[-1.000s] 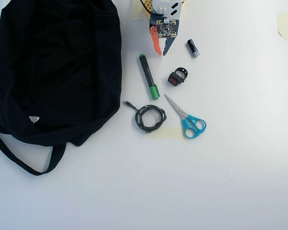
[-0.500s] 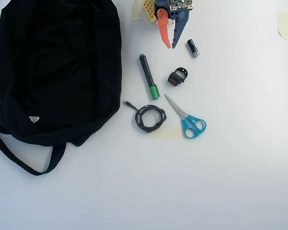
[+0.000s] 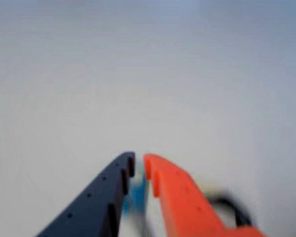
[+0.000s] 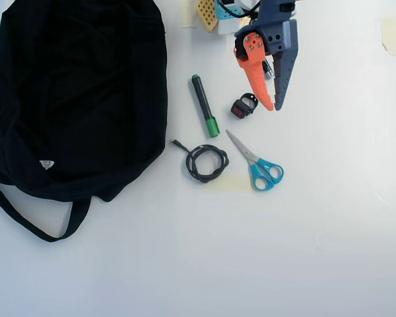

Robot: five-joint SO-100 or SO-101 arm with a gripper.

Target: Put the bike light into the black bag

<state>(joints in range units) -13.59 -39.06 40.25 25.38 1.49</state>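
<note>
Since half a second ago the arm has swung down and to the right in the overhead view, so its gripper [image 4: 274, 107] now hangs just right of the bike light, with its orange finger [image 4: 257, 74] and dark blue finger [image 4: 281, 78] tapering toward the bottom of the frame; nothing else on the table has shifted. At far left the large floppy black fabric bag [image 4: 79, 92] fills the upper left, cut off by the top and left edges, its strap looping down to the lower left and a small white label near its lower edge. Right of it lie a black marker with a green cap [image 4: 204, 105], long axis running from upper left to lower right, and below that a coiled black cable [image 4: 204, 162]. The tiny black bike light [image 4: 243, 107] sits near the upper centre, red lens end toward the lower left and its loop strap toward the upper right, so its long axis runs diagonally. Blue-handled scissors [image 4: 259, 162] lie below it, blades pointing to the upper left. The lower half of the white table [image 4: 251, 264] and its right side are bare, open room. The fingertips stand a narrow gap apart, gripping nothing. The wrist view is blurred: both fingertips [image 3: 139, 165] rise from the bottom edge, with indistinct blue and black smears behind them.
</note>
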